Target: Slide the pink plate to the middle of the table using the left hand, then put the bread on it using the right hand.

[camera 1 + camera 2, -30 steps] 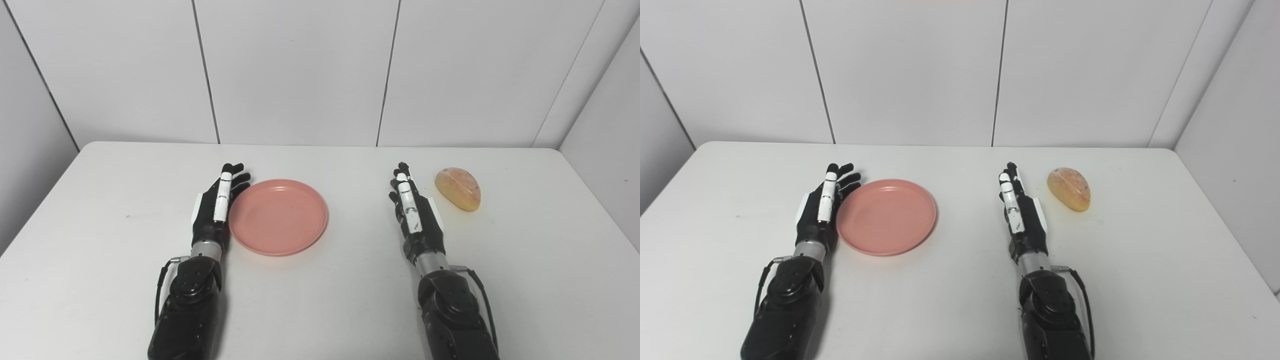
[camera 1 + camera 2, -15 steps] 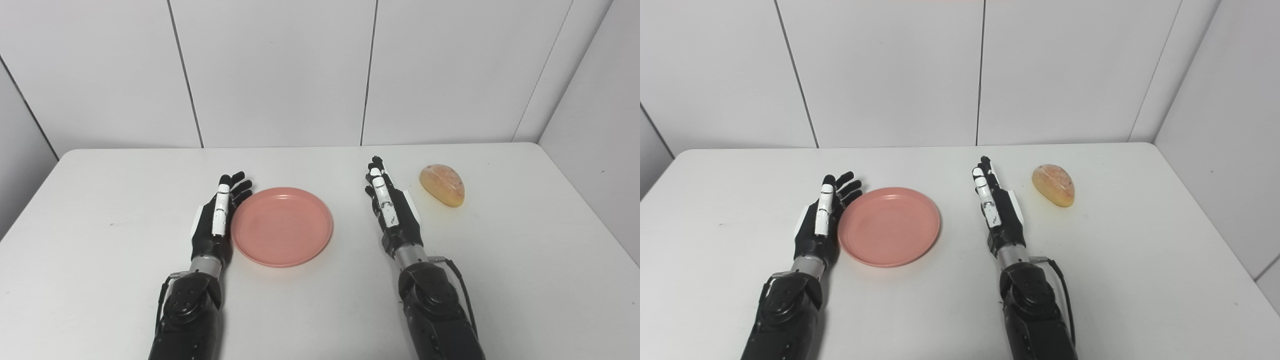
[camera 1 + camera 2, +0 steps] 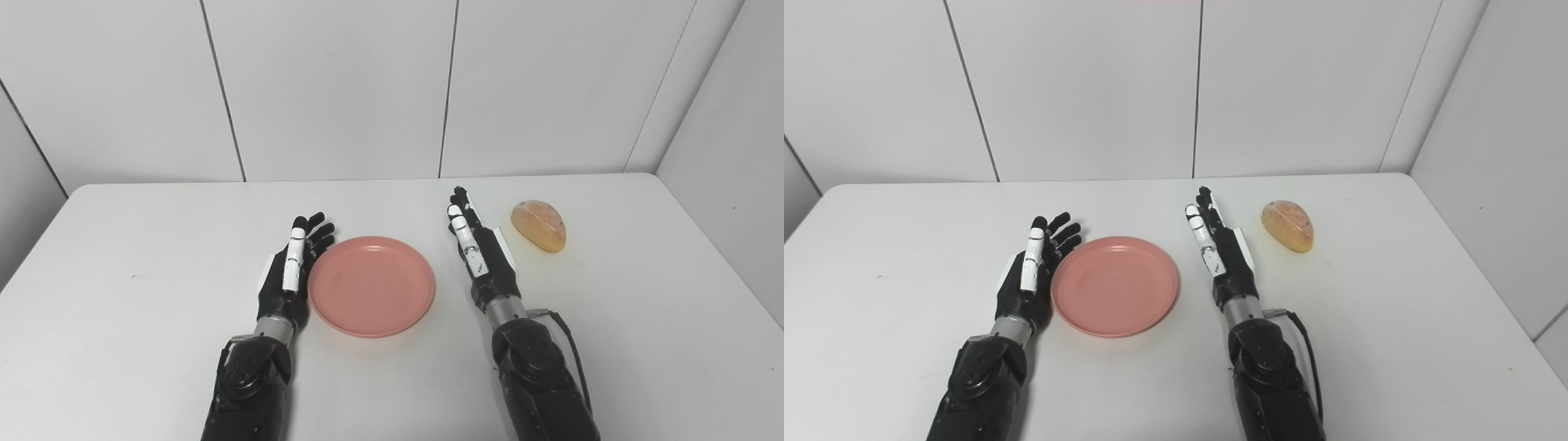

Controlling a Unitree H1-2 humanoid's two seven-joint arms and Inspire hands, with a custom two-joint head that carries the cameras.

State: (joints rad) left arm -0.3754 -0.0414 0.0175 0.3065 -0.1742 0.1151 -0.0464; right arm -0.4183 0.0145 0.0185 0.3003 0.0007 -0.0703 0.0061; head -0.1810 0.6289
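Observation:
The pink plate (image 3: 372,285) lies flat on the white table (image 3: 122,245), near its middle. My left hand (image 3: 293,270) stands on edge with its fingers straight, open, pressed against the plate's left rim. My right hand (image 3: 481,254) is open and empty, on edge just right of the plate, apart from it. The bread (image 3: 539,225), a golden oval roll, lies on the table to the right of my right hand, not touched. The plate (image 3: 1115,286), my left hand (image 3: 1032,277), my right hand (image 3: 1220,250) and the bread (image 3: 1288,225) also show in the right eye view.
White wall panels (image 3: 343,86) rise behind the table's far edge, and another wall (image 3: 729,122) stands close on the right. The table's left edge runs near a grey wall (image 3: 18,184).
My left hand has pushed the plate to the right, toward the middle of the table. The camera has also shifted. My right hand and the bread have kept their places.

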